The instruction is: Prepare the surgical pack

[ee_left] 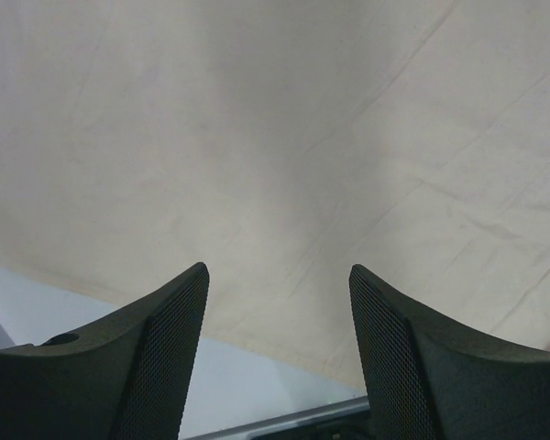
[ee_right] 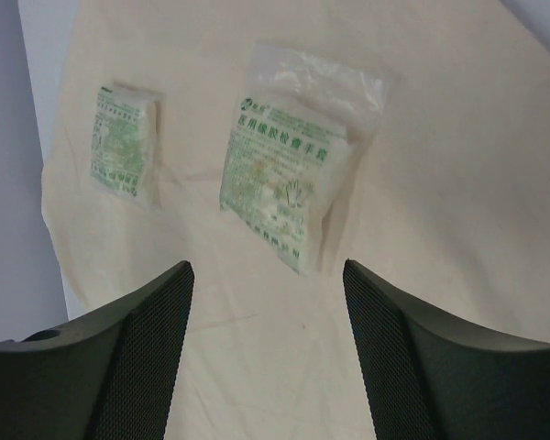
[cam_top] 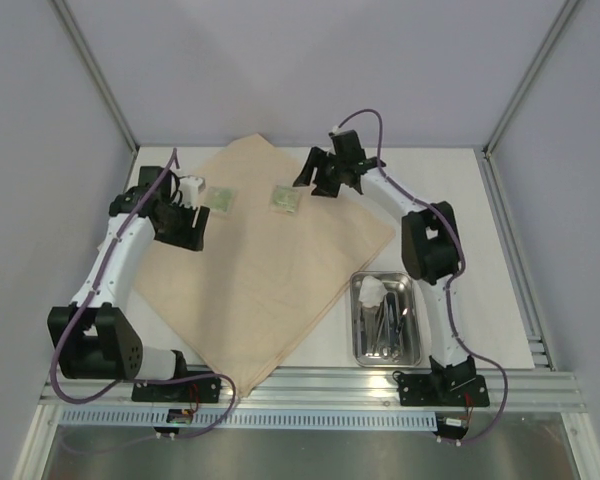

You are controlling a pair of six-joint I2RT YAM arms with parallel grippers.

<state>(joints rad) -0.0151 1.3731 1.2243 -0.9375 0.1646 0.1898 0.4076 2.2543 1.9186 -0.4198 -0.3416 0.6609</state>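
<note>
A large tan cloth sheet (cam_top: 265,265) lies spread flat as a diamond on the table. Two green packets rest on its far part, one (cam_top: 221,197) to the left and one (cam_top: 285,198) to the right. A steel tray (cam_top: 358,330) holding metal instruments and a white pad sits off the cloth at the right. My left gripper (cam_top: 192,232) hovers open over the cloth's left side (ee_left: 284,165), nothing between its fingers. My right gripper (cam_top: 323,185) is open just right of the right packet (ee_right: 289,188), which lies ahead of the fingertips; the other packet (ee_right: 124,147) lies beyond.
Grey walls and aluminium posts enclose the table. An aluminium rail (cam_top: 310,385) runs along the near edge where the arm bases are bolted. Bare white table (cam_top: 460,200) shows to the right of the cloth.
</note>
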